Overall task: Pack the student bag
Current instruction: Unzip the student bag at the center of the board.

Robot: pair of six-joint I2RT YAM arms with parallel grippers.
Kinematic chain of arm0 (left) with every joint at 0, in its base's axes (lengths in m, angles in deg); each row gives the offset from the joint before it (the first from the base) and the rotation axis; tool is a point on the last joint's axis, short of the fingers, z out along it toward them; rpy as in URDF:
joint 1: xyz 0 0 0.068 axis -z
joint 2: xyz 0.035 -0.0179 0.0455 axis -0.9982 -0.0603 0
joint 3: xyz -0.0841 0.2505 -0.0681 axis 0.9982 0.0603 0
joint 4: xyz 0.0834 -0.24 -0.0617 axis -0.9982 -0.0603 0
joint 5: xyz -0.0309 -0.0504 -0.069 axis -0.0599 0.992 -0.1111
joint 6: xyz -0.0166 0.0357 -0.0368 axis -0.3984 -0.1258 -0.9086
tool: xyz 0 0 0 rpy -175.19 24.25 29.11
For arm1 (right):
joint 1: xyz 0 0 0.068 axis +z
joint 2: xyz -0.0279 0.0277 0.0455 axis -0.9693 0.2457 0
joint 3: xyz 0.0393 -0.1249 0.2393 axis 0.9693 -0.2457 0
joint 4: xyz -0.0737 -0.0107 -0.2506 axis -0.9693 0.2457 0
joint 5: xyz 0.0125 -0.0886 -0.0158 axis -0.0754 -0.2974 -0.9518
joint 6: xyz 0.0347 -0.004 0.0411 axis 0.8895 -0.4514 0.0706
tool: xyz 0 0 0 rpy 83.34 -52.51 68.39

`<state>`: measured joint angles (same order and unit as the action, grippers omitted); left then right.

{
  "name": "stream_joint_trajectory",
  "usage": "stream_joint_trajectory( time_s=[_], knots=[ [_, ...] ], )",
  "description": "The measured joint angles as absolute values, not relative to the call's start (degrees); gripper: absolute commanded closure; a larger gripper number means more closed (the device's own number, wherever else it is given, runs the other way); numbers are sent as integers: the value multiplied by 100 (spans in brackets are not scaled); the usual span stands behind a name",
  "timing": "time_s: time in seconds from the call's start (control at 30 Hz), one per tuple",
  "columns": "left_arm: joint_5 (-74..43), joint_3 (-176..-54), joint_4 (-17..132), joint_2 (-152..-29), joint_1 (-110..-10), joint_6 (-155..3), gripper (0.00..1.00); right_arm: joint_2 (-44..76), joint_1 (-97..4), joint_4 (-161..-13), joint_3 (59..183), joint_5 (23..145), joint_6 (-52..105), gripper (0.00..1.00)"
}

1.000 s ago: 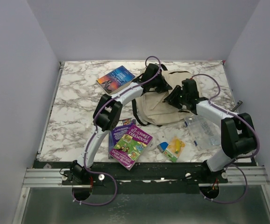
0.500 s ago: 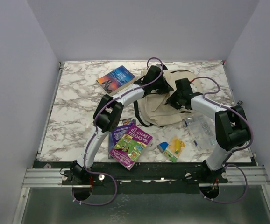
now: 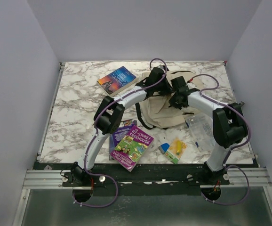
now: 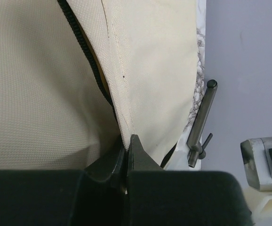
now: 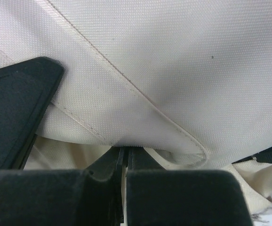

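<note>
Locate the cream-beige soft fabric backpack (image 3: 162, 113) on the white marble-patterned bench (image 3: 75, 103), at the far side, right of centre. The left tool (image 4: 128, 143) is clenched on an edge of the backpack fabric, just beside the black zipper (image 4: 91, 61). The right tool (image 5: 125, 153) is clenched on a stitched fold of the backpack. A purple paperback book (image 3: 133, 142) lies near the bench's front edge, apart from the backpack.

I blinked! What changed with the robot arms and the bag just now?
The right pincer lowered slightly over the student bag and pinched shut on its cloth. The left pincer stayed clamped on the bag's zipper edge. The books and clear box did not move.
</note>
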<state>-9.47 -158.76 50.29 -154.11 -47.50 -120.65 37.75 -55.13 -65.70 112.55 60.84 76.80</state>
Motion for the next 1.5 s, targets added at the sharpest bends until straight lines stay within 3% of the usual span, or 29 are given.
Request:
stream_joint_trajectory(
  time_s=[0.23,0.53,0.8,0.83,0.87,0.9,0.93,1.0,1.07,1.17,1.27,1.4,1.5],
  knots=[
    [-931,-16086,4907,-15455,-4780,-12080,100,3812,-5345,-5733,11653,5721,7339,99],
    [-440,-16446,4505,-15750,-4795,-12100,100,1764,-5238,-6321,9366,5526,7352,99],
    [-276,-16466,4492,-15750,-4782,-12017,100,1552,-5253,-6551,9213,5714,6891,99],
    [-269,-16466,4505,-15750,-4787,-11969,96,1554,-5253,-6579,9224,5778,6731,96],
    [-267,-16461,4520,-15746,-4791,-11899,87,1554,-5258,-6649,9233,5909,6493,85],
    [-267,-16459,4529,-15744,-4798,-11862,76,1554,-5264,-6684,9242,5970,6390,67],
    [-263,-16459,4524,-15735,-4809,-11761,64,1563,-5264,-6708,9270,6084,6193,60],
    [-267,-16461,4522,-15704,-4859,-11573,46,1620,-5262,-6605,9428,6287,5876,55],
    [-280,-16531,4422,-15628,-4944,-11317,37,1721,-5260,-6476,9668,6318,5653,53],
    [-291,-16617,4194,-15424,-5047,-11025,32,1701,-5258,-6417,9891,6213,5424,48],
    [-289,-16617,3869,-15044,-5139,-10710,31,1485,-5260,-6448,9919,6055,5205,36],
    [-287,-16357,3609,-14264,-5202,-10439,31,1364,-5260,-6776,9972,5846,4545,41],
    [-287,-15788,3574,-13510,-5241,-10371,27,2000,-5260,-6546,10623,5540,4274,41]
  ],
)
